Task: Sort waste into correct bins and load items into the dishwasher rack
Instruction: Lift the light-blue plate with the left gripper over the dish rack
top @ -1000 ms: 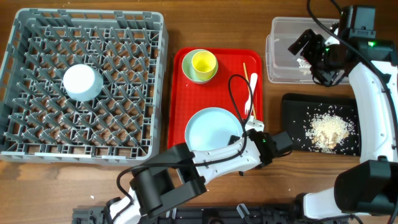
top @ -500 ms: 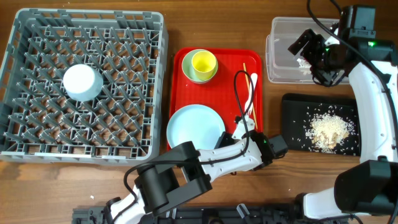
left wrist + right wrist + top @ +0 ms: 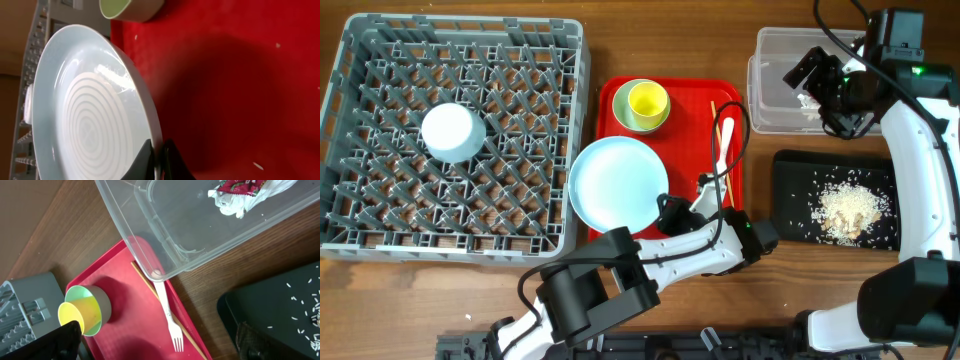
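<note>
Left gripper (image 3: 672, 213) clamped on rim of plate (image 3: 618, 182). Plate over left border of red tray (image 3: 680, 95), far edge reaching wall of rack (image 3: 370, 215).
Right gripper (image 3: 817, 97) jaws wide apart, holding nothing, above clear tub (image 3: 770, 115) right of red tray.
Wrapper (image 3: 240, 184) and tissue (image 3: 227, 202) in tub.
Yellow cup (image 3: 647, 100) inside green bowl (image 3: 618, 108), back left of red tray.
Fork (image 3: 723, 150) and chopsticks (image 3: 715, 118) along red tray's right side.
White bowl (image 3: 453, 132) in rack, left of red tray.
Rice (image 3: 850, 210) on black tray (image 3: 788, 200), right of red tray.
</note>
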Robot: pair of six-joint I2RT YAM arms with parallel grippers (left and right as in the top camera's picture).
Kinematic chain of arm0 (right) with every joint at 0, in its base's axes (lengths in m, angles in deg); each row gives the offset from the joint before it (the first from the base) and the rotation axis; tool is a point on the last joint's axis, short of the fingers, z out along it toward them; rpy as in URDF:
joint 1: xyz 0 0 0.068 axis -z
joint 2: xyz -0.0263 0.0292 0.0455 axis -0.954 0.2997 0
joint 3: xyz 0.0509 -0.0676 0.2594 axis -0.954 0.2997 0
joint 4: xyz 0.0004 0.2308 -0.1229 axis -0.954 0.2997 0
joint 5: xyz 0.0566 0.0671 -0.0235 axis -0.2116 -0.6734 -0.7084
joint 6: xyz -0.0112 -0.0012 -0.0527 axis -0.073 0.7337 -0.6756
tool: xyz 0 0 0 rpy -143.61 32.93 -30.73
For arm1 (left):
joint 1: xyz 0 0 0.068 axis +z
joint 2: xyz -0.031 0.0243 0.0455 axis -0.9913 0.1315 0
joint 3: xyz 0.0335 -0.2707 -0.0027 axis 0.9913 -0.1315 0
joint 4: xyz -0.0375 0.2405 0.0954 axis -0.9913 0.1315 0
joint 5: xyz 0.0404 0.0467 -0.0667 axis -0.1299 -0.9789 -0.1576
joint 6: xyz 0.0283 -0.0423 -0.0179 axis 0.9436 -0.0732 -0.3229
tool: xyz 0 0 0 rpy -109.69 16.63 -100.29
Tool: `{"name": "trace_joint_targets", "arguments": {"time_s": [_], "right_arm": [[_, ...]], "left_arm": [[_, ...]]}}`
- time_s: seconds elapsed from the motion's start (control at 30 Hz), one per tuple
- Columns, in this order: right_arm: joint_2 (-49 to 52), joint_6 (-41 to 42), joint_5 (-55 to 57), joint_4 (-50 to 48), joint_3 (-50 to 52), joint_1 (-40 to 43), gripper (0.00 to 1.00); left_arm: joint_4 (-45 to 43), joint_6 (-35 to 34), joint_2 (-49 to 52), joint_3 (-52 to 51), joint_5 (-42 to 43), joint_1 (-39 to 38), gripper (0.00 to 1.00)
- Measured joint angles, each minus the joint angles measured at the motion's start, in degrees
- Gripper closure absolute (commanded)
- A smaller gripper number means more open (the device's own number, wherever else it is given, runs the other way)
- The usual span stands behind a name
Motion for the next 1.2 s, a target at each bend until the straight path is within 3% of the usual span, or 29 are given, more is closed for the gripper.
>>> {"name": "trace_joint_targets", "arguments": {"time_s": [0.33,0.53,0.8,1.2], "right_arm": [[0.0,0.02,0.0,0.0,0.0,0.0,0.0],[0.0,0.02,0.0,0.0,0.0,0.0,0.0],[0.0,0.02,0.0,0.0,0.0,0.0,0.0],[0.0,0.02,0.0,0.0,0.0,0.0,0.0]], "left_arm": [[-0.63,1.95,-4.37,3.96,-2.38,3.58,0.96],[-10.49,15.06,-9.55,4.96,-0.07,14.05,0.96],[-22.84,30.32,-9.62,4.96,14.4,23.45,0.96],[-29.44,33.27,-9.92,4.96,17.77,28.96,0.96]]}}
